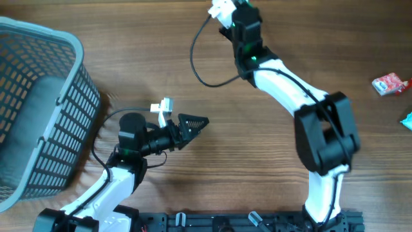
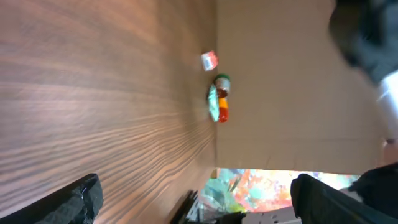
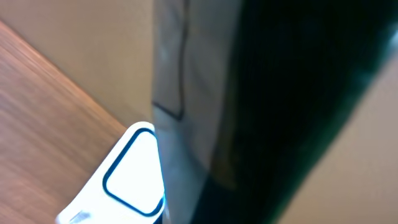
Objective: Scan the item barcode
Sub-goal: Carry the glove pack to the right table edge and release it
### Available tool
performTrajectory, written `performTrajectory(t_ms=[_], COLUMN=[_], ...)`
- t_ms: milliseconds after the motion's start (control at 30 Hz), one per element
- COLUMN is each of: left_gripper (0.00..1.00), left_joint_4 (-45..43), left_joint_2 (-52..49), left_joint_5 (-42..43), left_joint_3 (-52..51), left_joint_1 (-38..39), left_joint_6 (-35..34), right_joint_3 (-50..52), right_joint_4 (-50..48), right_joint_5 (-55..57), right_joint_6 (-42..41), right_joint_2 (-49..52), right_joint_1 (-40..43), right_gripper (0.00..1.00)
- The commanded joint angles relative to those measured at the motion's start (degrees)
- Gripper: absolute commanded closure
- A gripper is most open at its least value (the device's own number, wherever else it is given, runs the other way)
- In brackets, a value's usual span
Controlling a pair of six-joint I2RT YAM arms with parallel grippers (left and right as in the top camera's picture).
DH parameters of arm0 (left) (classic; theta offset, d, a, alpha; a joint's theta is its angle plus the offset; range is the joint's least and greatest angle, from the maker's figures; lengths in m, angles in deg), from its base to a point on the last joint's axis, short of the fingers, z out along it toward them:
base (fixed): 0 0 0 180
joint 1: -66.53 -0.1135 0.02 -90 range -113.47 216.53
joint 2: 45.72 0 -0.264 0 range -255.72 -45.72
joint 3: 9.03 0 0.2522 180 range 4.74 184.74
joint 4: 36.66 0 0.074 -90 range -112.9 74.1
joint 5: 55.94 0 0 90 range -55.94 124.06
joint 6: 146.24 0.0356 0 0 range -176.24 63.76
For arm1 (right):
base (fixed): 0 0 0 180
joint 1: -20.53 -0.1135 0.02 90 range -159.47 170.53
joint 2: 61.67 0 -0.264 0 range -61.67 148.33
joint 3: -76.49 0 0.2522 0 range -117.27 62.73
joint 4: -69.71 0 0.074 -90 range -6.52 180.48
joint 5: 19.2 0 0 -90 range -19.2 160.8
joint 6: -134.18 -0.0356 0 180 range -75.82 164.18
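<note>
My left gripper point(image 1: 195, 123) hovers open over the bare wood near the table's middle, nothing between its fingers point(image 2: 84, 198). Its wrist view looks along the table to a red-and-white packet point(image 2: 209, 60), a small green-capped bottle point(image 2: 222, 87) and a teal packet point(image 2: 213, 103) at the far edge. No barcode shows on any of them. My right arm point(image 1: 277, 80) reaches to the back edge, its gripper beyond the top of the overhead view. In the right wrist view a dark blurred shape point(image 3: 280, 112) fills the frame beside a white piece with a blue outline point(image 3: 130, 174). The jaws are shut; what they hold is unclear.
A grey mesh basket point(image 1: 61, 96) stands at the left edge. The red-and-white packet point(image 1: 390, 83) and the teal packet point(image 1: 407, 120) lie at the right edge. A black cable point(image 1: 196, 61) loops from the right wrist over the back of the table.
</note>
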Motion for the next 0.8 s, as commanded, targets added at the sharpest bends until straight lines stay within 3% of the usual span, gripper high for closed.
performTrajectory(t_ms=[0, 200, 300, 467, 700, 767], left_gripper=[0.00, 0.00, 0.00, 0.00, 0.00, 0.00], left_joint_4=[3.4, 6.3, 6.3, 6.5, 6.6, 4.7], left_joint_2=[0.3, 0.3, 0.3, 0.3, 0.3, 0.3], left_joint_5=[1.2, -0.9, -0.9, -0.9, -0.8, 0.3], left_joint_3=[0.0, 0.0, 0.0, 0.0, 0.0, 0.0], left_joint_1=[-0.3, -0.3, -0.3, -0.3, -0.3, -0.2], left_joint_6=[5.8, 6.6, 6.6, 6.6, 6.5, 6.3], right_joint_3=[-6.7, -7.0, -7.0, -7.0, -7.0, -7.0], right_joint_4=[-0.5, -4.4, -8.2, -5.7, 9.5, 19.0], right_joint_5=[1.3, 4.5, 4.6, 5.1, 6.6, 6.3], right_joint_6=[7.4, 19.1, 19.2, 20.4, 11.6, 6.0], right_joint_2=[5.6, 11.9, 12.4, 12.1, -3.6, -12.2], right_joint_1=[-0.2, -1.1, -2.1, -2.4, 0.9, 4.7], right_gripper=[0.95, 0.95, 0.95, 0.96, 0.96, 0.96])
